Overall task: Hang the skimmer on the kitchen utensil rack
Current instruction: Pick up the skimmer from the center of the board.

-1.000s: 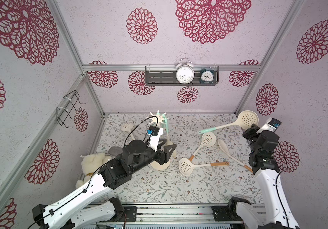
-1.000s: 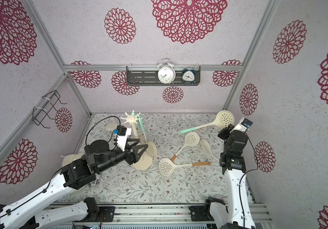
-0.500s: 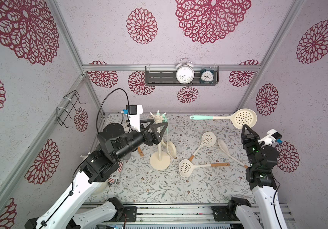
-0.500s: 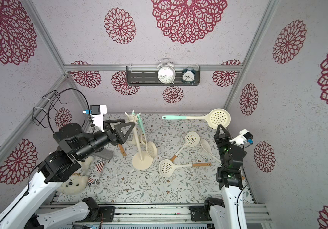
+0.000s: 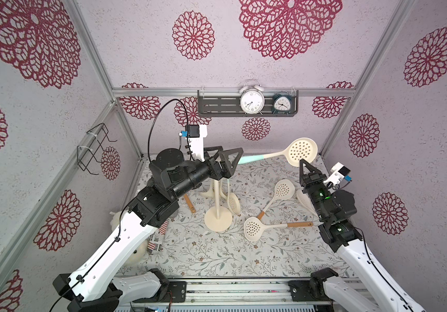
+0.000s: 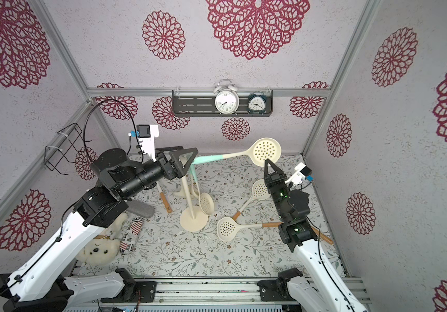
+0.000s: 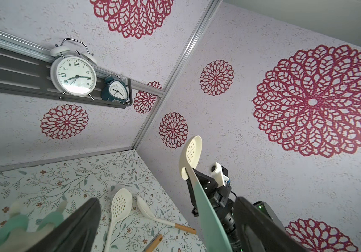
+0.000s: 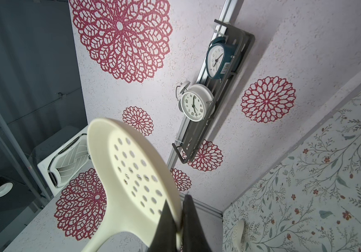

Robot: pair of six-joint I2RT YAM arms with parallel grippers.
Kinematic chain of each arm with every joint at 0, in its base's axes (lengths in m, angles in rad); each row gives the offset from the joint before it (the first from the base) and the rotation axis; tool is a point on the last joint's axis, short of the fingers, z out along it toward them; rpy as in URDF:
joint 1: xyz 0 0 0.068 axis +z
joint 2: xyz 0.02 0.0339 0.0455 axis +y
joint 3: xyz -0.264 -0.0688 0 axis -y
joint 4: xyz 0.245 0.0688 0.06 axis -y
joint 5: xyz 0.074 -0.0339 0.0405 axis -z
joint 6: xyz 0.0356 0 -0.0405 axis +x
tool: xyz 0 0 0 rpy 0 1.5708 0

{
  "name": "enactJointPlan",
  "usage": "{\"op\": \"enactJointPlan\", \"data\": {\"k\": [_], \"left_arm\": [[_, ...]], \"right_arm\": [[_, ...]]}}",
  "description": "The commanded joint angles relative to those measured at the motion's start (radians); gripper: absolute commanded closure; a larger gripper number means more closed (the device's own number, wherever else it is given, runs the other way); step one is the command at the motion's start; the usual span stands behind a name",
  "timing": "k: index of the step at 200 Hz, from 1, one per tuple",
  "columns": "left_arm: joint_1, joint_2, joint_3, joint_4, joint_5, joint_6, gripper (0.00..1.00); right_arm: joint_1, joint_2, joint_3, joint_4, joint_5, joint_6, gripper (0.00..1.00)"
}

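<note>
In both top views I see the skimmer (image 5: 302, 151) held in the air, a little right of the centre of the frame, above the flowered table (image 5: 203, 256). Its cream head with holes is toward the back right corner, and its mint green handle runs to the left, almost level. The right gripper (image 5: 301, 162) is closed on the lower rim of this head. In the right wrist view its two dark fingers (image 8: 191, 222) pinch the rim between them. The left gripper (image 5: 230, 151) is at the centre of the frame with its jaws spread fully wide and holding nothing. The end of the mint handle reaches in between the jaws. In the left wrist view the handle passes through the gap, closer to one finger (image 7: 258, 224), and I cannot tell if it touches that finger. The kitchen utensil rack (image 5: 218, 221) stands upright on the table, directly below the left gripper in the frame. I see its round cream base and thin pole, but its top is hidden behind the gripper in the top views. A second mint-handled skimmer (image 5: 234, 202) hangs from the rack, beside the pole. A wooden-handled skimmer (image 5: 253, 229) lies on the table just right of the base, and another wooden-handled skimmer (image 5: 284, 189) lies further to the upper right.
</note>
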Motion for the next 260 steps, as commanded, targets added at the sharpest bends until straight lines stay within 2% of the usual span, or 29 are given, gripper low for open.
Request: {"op": "enactJointPlan", "data": {"k": [1, 53, 80, 102, 122, 146, 175, 178, 196, 209, 217, 235, 243, 260], "left_arm": [[0.006, -0.006, -0.019, 0.083, 0.035, -0.006, 0.03], [0.008, -0.015, -0.073, 0.125, 0.057, -0.017, 0.2], [0.008, -0.008, -0.075, 0.135, 0.046, -0.011, 0.34], [0.007, 0.005, -0.068, 0.142, 0.037, -0.002, 0.57], [0.008, 0.01, -0.066, 0.152, 0.036, 0.004, 0.72], [0.007, 0.008, -0.069, 0.161, 0.033, 0.009, 1.0], [0.008, -0.005, -0.052, 0.124, 0.031, 0.034, 1.0], [0.007, -0.006, -0.048, 0.116, 0.031, 0.04, 1.0], [0.009, -0.012, 0.014, 0.003, 0.04, 0.085, 1.0], [0.014, -0.016, 0.076, -0.126, 0.048, 0.12, 1.0], [0.018, -0.02, 0.114, -0.201, 0.048, 0.139, 1.0], [0.034, -0.03, 0.194, -0.367, 0.052, 0.18, 1.0], [0.043, -0.033, 0.234, -0.433, 0.065, 0.194, 1.0], [0.064, -0.028, 0.305, -0.568, 0.101, 0.219, 1.0]], "right_arm": [[0.031, 0.004, 0.056, 0.104, 0.07, -0.021, 1.0], [0.081, 0.032, 0.064, 0.135, 0.11, -0.021, 1.0], [0.101, 0.043, 0.071, 0.144, 0.117, -0.026, 1.0], [0.113, 0.047, 0.07, 0.15, 0.126, -0.027, 1.0], [0.123, 0.048, 0.069, 0.151, 0.134, -0.032, 1.0], [0.13, 0.049, 0.066, 0.151, 0.137, -0.035, 1.0], [0.134, 0.045, 0.06, 0.163, 0.139, -0.1, 1.0], [0.133, 0.043, 0.06, 0.167, 0.136, -0.119, 0.95], [0.134, 0.01, 0.065, 0.138, 0.155, -0.308, 0.41], [0.133, -0.019, 0.073, 0.11, 0.165, -0.501, 0.21], [0.13, -0.041, 0.08, 0.08, 0.163, -0.633, 0.18], [0.13, -0.082, 0.107, -0.003, 0.13, -0.895, 0.19], [0.13, -0.085, 0.142, -0.066, 0.074, -1.019, 0.2], [0.13, -0.052, 0.244, -0.219, -0.074, -1.192, 0.19]]}}
